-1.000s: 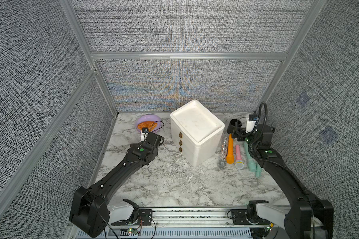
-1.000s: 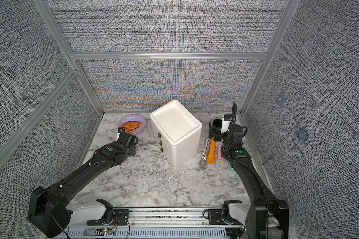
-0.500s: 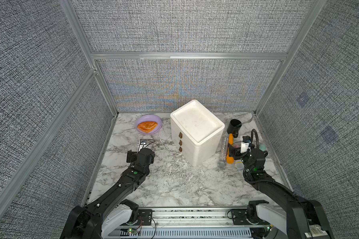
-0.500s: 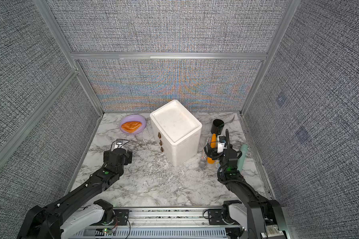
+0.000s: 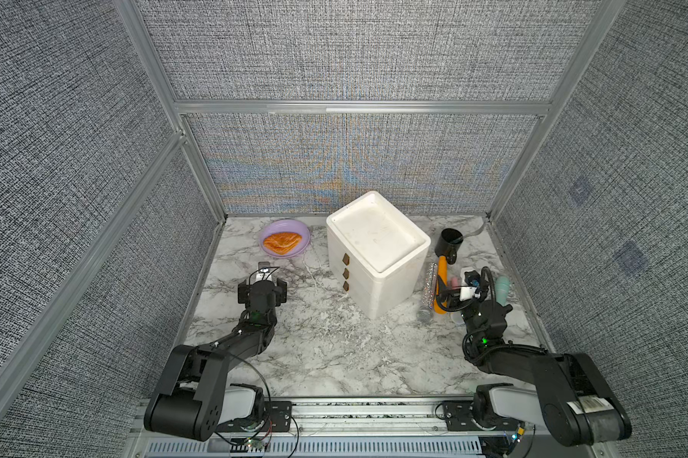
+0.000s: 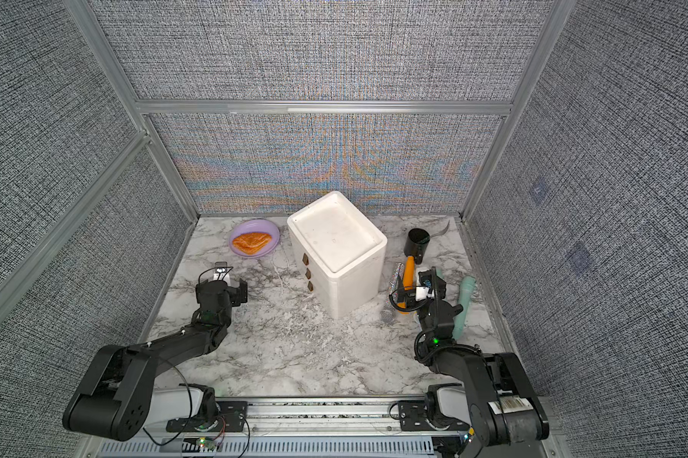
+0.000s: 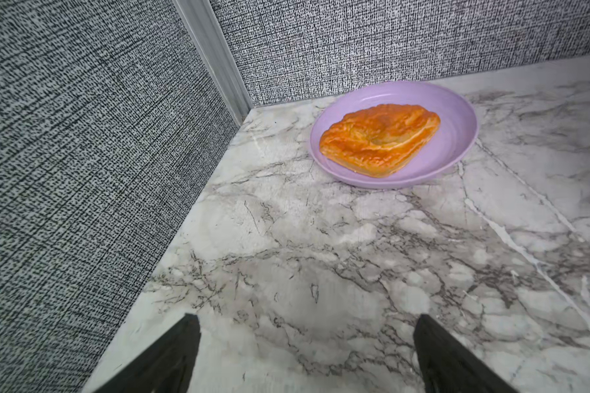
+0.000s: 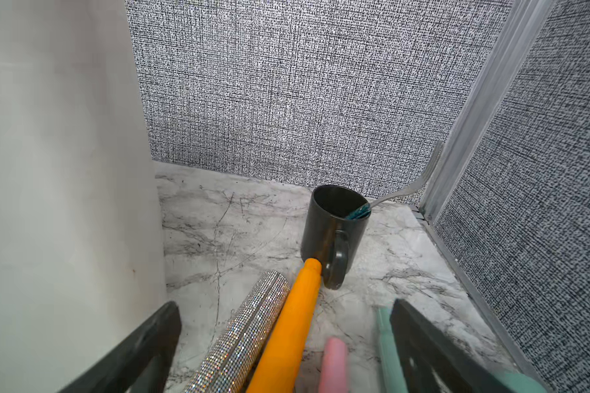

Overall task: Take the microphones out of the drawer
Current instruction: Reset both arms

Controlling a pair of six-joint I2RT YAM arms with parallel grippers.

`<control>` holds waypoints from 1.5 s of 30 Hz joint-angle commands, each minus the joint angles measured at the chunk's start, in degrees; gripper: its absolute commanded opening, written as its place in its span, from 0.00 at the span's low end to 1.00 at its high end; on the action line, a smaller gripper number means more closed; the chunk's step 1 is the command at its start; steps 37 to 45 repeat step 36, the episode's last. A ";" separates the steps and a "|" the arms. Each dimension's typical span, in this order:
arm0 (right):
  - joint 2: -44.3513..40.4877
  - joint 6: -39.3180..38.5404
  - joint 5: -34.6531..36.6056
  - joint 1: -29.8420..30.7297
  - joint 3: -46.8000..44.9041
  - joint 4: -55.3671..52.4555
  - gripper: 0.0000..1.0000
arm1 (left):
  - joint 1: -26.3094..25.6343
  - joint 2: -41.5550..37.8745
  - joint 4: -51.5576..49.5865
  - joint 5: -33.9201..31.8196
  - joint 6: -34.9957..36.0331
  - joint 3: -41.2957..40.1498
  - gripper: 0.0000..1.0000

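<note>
- Both top views: white drawer unit (image 5: 378, 246) stands mid-bench (image 5: 334, 357), set at an angle. Three stacked drawers with brown pulls, all shut flush.
- Just right of the unit, four microphones lie side by side on the bench, outside the drawers. Glitter microphone (image 5: 428, 289) is nearest the unit, mesh head toward the robot. Then orange microphone (image 5: 441, 277), pink microphone (image 5: 455, 282), and teal microphone (image 5: 503, 287) nearest the right wall. Whether a drawer holds another: cannot tell.
- Black mug (image 5: 448, 242) stands upright behind them, a grey utensil (image 5: 476, 232) leaning out.
- Purple plate (image 5: 286, 223) carrying a pastry (image 5: 282, 242) sits at back left.
- Left arm (image 5: 251, 341) is low over bare bench, short of the plate. Right arm (image 5: 489, 317) reaches over the microphones and hides parts of the orange and pink ones.
- Left wrist view: left fingers (image 7: 181, 350) spread wide, only marble between them, nothing held. Plate and pastry lie ahead, near the wall corner.
- Right wrist view: right fingers (image 8: 150, 340) spread wide, gripping nothing. Glitter, orange and pink microphones lie in the gap below. The teal one runs partly behind one finger. The orange one's far end sits against the mug by its handle. The unit's white side wall is close alongside.
</note>
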 commanded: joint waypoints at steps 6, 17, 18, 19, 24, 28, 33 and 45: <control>5.71 0.99 3.30 -0.12 -1.02 14.06 0.98 | 2.43 5.23 2.40 10.42 -0.98 3.94 1.00; 5.71 2.98 2.48 -1.82 2.69 7.02 0.98 | 4.88 7.28 1.90 13.17 -2.97 4.63 1.00; 5.72 3.59 2.86 -2.19 3.13 6.21 0.98 | 4.88 7.13 1.94 13.14 -2.97 4.58 1.00; 5.80 4.62 4.90 -2.22 3.62 5.32 0.98 | 4.96 7.12 2.21 13.00 -2.97 4.42 1.00; 5.83 5.38 5.31 -2.68 4.21 4.34 0.98 | 4.95 7.12 1.50 13.11 -3.15 4.69 1.00; 5.74 5.38 5.30 -2.67 4.08 4.35 0.98 | 4.96 7.07 1.54 13.09 -3.13 4.74 1.00; 5.73 5.38 5.27 -2.74 4.19 4.34 0.98 | 4.97 7.22 1.28 13.51 -3.11 4.89 1.00; 5.80 5.38 5.23 -2.72 4.10 4.34 0.98 | 4.99 7.02 1.50 13.34 -3.10 4.69 1.00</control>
